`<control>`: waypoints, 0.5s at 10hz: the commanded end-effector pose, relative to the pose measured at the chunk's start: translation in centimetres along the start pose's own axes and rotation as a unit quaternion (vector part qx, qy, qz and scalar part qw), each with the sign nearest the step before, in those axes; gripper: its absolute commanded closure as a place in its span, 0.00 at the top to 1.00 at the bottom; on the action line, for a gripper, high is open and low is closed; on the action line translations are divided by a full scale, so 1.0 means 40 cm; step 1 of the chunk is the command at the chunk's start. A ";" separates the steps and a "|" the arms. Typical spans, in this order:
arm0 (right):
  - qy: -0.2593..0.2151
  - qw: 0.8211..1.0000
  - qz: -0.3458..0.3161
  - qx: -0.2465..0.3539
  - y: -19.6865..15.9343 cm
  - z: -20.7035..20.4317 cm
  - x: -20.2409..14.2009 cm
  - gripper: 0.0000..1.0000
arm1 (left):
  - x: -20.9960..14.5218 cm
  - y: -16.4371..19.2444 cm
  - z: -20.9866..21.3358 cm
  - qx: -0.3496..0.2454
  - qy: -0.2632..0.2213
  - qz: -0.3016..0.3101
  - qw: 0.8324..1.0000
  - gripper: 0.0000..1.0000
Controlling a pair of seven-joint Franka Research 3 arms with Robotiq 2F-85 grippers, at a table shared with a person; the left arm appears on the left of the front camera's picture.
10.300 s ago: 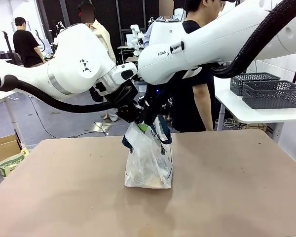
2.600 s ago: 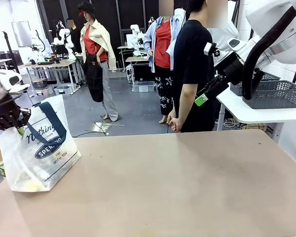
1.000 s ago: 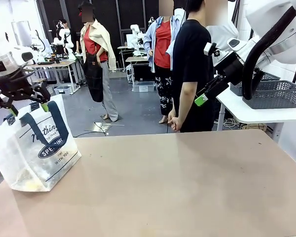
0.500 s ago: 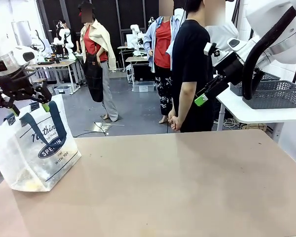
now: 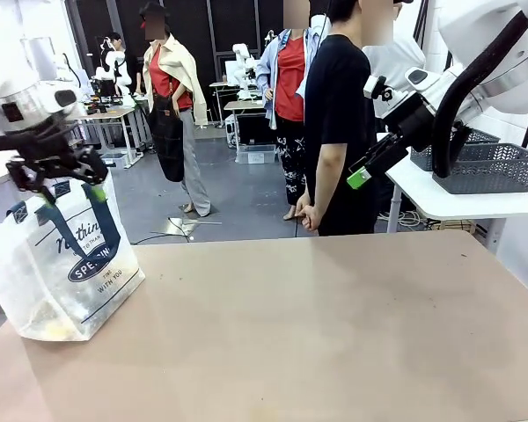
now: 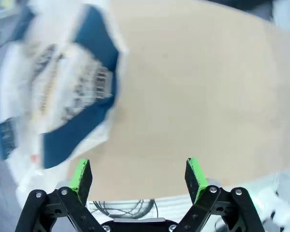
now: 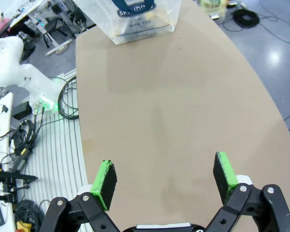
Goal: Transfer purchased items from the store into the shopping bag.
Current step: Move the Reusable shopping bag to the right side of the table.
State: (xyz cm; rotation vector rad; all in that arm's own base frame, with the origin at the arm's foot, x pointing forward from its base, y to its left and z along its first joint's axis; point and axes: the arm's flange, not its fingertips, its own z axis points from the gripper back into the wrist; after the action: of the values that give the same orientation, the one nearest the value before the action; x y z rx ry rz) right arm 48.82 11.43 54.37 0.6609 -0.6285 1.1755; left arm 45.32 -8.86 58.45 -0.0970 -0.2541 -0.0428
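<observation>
The shopping bag (image 5: 60, 264) stands at the counter's (image 5: 317, 325) far-left edge, yellowish contents faint inside. The left end effector (image 5: 66, 180) hovers above it, jaws spread and empty. The right end effector (image 7: 164, 180) is raised at the right, likewise spread and empty.

Open tabletop (image 5: 334, 334) mid/right — only obstacle: bag (image 5: 62, 272) far left

Front cam faces across table (image 5: 334, 325); both wrist cams look down, sharing shopping bag (image 5: 62, 264).
</observation>
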 end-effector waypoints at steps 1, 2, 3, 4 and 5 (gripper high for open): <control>-0.004 1.000 -0.001 0.003 0.007 -0.005 -0.007 1.00 | 0.053 -0.008 -0.005 -0.124 0.072 -0.113 0.983 1.00; -0.004 1.000 -0.001 0.003 0.007 -0.005 -0.007 1.00 | 0.063 -0.023 -0.005 -0.146 0.055 -0.163 0.974 1.00; -0.004 1.000 -0.001 0.003 0.007 -0.005 -0.007 1.00 | 0.070 -0.039 -0.012 -0.176 0.037 -0.211 0.961 1.00; -0.004 1.000 -0.001 0.003 0.007 -0.005 -0.007 1.00 | 0.069 -0.051 -0.017 -0.201 0.009 -0.261 0.944 1.00; -0.004 1.000 -0.001 0.003 0.007 -0.005 -0.007 1.00 | 0.063 -0.062 -0.016 -0.236 -0.019 -0.309 0.921 1.00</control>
State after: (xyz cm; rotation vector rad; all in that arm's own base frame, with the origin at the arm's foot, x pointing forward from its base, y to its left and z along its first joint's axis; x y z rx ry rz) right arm 48.81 11.43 54.37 0.6609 -0.6285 1.1755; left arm 47.84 -12.20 58.72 -0.4124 -0.2763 -0.6328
